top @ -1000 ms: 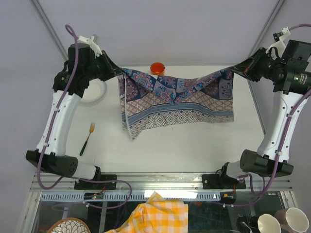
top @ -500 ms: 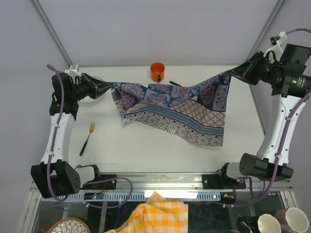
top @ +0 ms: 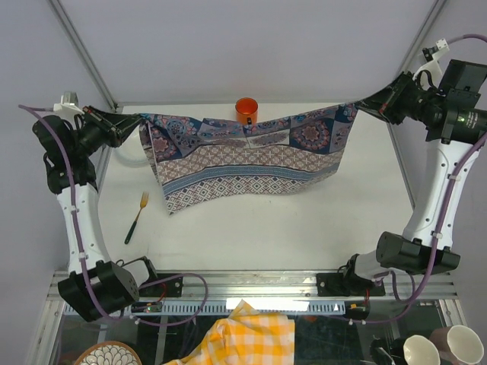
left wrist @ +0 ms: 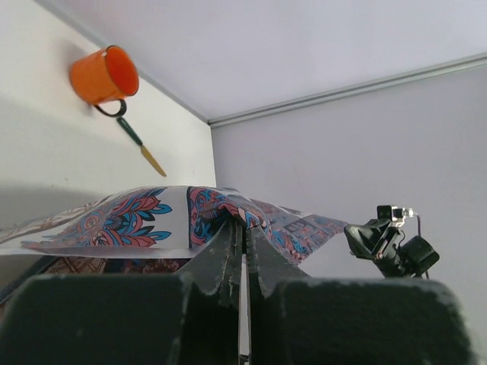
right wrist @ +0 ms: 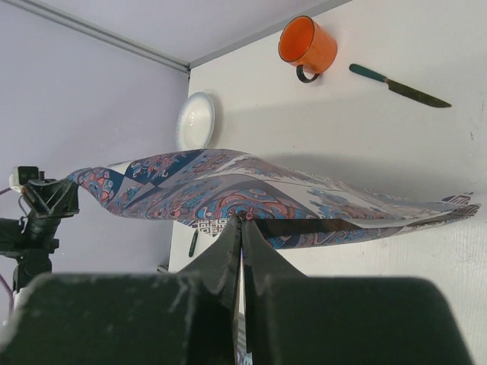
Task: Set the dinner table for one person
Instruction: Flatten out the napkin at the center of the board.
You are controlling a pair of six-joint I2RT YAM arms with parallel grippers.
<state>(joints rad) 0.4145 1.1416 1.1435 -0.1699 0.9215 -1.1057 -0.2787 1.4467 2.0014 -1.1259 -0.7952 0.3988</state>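
while your left gripper [top: 139,119] and right gripper [top: 359,109] each pinch a corner of the cloth [top: 243,152], it hangs stretched above the table [top: 304,228]. lower it here and its far edge can tip the mug [top: 246,109] or bury the knife [right wrist: 399,84].

Seen from above, the patterned cloth [top: 243,156] hides the knife [right wrist: 399,85] completely and the right part of the white plate [top: 131,158]. Below the table [top: 251,228], that view's bottom edge cuts off a yellow checked cloth [top: 245,334], a patterned bowl [top: 106,355] and two cups [top: 420,351]. In the right wrist view the fork [right wrist: 193,243] shows only as a dark stub under the cloth.
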